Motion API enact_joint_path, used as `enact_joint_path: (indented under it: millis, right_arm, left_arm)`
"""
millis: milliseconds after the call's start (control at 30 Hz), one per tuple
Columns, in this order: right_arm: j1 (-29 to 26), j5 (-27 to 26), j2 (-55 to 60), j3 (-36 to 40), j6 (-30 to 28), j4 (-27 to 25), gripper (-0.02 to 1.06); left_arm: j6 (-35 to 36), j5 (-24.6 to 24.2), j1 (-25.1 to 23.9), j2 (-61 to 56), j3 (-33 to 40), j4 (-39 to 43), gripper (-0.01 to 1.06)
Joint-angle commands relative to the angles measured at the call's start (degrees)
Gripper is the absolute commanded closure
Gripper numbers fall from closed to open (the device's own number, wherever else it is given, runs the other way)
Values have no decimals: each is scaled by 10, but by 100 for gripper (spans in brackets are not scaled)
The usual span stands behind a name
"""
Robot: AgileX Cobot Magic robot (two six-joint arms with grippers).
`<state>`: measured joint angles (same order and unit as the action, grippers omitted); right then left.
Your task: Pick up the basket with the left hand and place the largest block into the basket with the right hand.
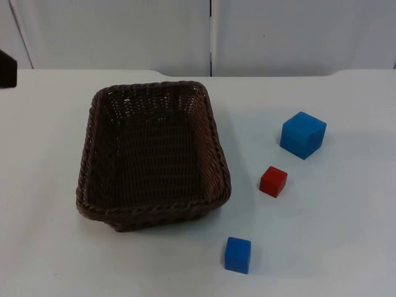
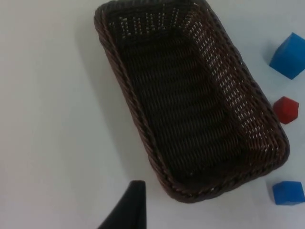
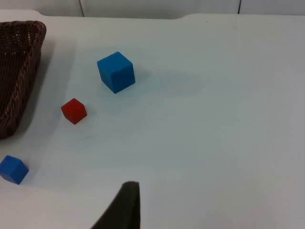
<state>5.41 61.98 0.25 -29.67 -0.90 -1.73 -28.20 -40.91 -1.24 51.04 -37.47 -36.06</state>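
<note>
Of the left gripper (image 2: pixel 125 210), a single black fingertip is standing in its wrist view, so whether its jaws are wide or narrow cannot be told; it is holding nothing and hanging above the white table (image 1: pixel 346 247), just off the basket's near corner, probably looking for a place to take the rim. The right gripper (image 3: pixel 120 207) is showing just as little, one dark fingertip, so its opening cannot be told either; it is hovering over bare table well apart from the blocks, seemingly waiting until the basket is in hand. The brown woven basket (image 1: pixel 151 158) is sitting flat on the table with nothing in it, its long side running away from the top camera, and its rolled rim is offering the left arm an edge to pinch. To its right, three cubes are lying apart from one another and from the basket: the large blue block (image 1: pixel 302 134) farthest back, the small red block (image 1: pixel 273 181) between, and the small blue block (image 1: pixel 237 254) nearest the front edge. In the top view the large blue block is looking clearly bigger than the other two, so it is judged to be the one meant for the basket. It is standing free on all sides, leaving the right gripper room to close on it from above. Neither step of the task is begun yet.
</note>
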Motion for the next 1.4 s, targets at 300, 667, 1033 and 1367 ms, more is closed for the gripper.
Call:
enact_joint_path:
  millis: [300, 667, 1033, 1367]
  right_arm:
    - [-1, -2, -2, 1, -2, -1, -1]
    - [-1, -2, -2, 1, -2, -1, -1]
    - [-1, -2, -2, 1, -2, 0, -1]
    - [-1, -2, -2, 1, -2, 0, -1]
  left_arm:
    - [-7, 8, 16, 137, -83, -10, 0]
    - [22, 73, 86, 308, -161, -6, 0]
    - [45, 119, 86, 467, -188, 11, 0]
    - [51, 113, 85, 580, -265, 6, 0]
